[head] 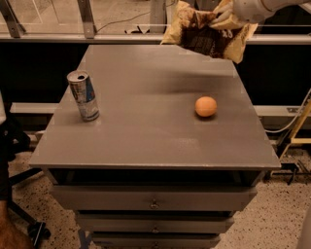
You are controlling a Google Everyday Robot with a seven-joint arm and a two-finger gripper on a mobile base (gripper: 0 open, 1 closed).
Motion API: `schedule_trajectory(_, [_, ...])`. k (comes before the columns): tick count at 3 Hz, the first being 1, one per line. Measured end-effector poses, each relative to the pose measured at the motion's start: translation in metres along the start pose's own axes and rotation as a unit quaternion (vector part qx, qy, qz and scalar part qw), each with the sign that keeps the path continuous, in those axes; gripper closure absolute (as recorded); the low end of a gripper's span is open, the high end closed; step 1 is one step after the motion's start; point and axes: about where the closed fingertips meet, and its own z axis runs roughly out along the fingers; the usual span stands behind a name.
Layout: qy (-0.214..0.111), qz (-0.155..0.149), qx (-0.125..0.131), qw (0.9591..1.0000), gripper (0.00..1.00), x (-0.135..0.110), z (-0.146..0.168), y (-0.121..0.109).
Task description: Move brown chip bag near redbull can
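Far left, and the redbull can [83, 95] stands upright on the grey table [146, 141], close to the left edge and about halfway back, its open metal top facing up. Nothing touches it; there's bare tabletop all round.

Across the middle, a wide stretch of grey surface, and below the front lip the drawers [153, 198] sit stacked, the top one with a small knob at its centre. Speckled floor [272, 214] shows beneath on the right.

Right of centre now: a small round orange fruit [206, 106] rests on the table, well apart from the can, nearer the right edge than the left.

And up at the top right, here's the action. The brown chip bag [201, 36] is off the table altogether, up in the air over the far right corner, crumpled, with its dark face towards the camera and pale yellow edges flaring out on both sides. The gripper [224, 15] is at the bag's upper right, clamped onto the foil and carrying its weight, with the white arm [252, 7] running off the top right of the view. The bag hangs well apart from the can, on the opposite side of the table and farther back, with the orange below it and nearer the camera.
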Motion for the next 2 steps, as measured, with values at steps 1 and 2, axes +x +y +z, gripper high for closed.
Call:
schedule_trajectory(1, [-0.026, -0.045, -0.005, 0.9987, 1.0, -0.03, 0.009, 0.003])
schedule_trajectory(2, [-0.041, -0.064, -0.019, 0.9969, 1.0, -0.07, 0.049, 0.014])
